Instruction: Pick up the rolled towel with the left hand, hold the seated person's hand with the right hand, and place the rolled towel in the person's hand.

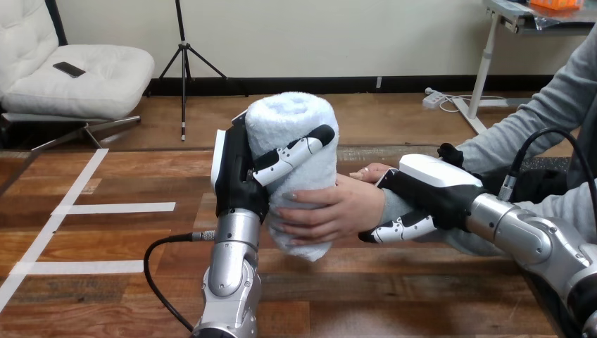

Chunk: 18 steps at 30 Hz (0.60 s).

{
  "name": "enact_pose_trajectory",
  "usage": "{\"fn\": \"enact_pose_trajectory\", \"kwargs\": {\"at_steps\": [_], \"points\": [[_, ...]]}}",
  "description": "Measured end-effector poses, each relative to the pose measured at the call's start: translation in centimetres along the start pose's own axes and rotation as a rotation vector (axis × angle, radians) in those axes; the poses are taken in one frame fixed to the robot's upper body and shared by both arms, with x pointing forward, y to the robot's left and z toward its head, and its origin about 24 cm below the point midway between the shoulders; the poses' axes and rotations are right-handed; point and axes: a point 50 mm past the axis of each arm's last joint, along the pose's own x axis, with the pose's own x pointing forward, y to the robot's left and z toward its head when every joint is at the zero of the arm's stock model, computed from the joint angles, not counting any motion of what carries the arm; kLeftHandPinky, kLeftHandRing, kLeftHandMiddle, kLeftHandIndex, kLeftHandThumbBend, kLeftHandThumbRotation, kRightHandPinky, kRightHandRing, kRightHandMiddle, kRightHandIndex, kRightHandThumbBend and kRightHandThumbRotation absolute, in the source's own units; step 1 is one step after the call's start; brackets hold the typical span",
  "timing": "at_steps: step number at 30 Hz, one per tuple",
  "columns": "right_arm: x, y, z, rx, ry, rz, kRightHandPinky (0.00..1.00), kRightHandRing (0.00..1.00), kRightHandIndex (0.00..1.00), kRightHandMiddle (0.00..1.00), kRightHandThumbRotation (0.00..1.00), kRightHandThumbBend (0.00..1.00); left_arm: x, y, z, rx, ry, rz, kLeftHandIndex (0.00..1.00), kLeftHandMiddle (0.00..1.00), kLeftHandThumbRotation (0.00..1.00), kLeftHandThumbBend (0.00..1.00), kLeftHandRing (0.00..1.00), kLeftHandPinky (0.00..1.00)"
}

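Wooden table [394, 296], white tape strips [116, 208]

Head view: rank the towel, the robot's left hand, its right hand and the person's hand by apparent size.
1. The towel, clearly largest.
2. The left hand and the right hand look alike, so they are not ranked against each other.
3. The person's hand, smallest, though the right hand hides its wrist end.

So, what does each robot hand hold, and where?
Left hand: the rolled towel, round its upper half. Right hand: the person's wrist. The person's hand grips the towel too.
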Motion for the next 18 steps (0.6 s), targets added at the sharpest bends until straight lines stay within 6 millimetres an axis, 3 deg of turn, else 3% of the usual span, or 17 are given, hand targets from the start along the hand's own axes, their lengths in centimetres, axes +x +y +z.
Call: {"fn": "enact_pose_trajectory", "kwargs": {"at_steps": [18], "points": [[0.22,-0.06,0.15,-0.017,0.001,0.01,0.23,0.25,0.3,0.28,0.53,0.59,-0.12,0.0,-0.21,-0.025,0.01,0.022,0.41,0.38,0.0,0.64,0.32,0.29]]}}
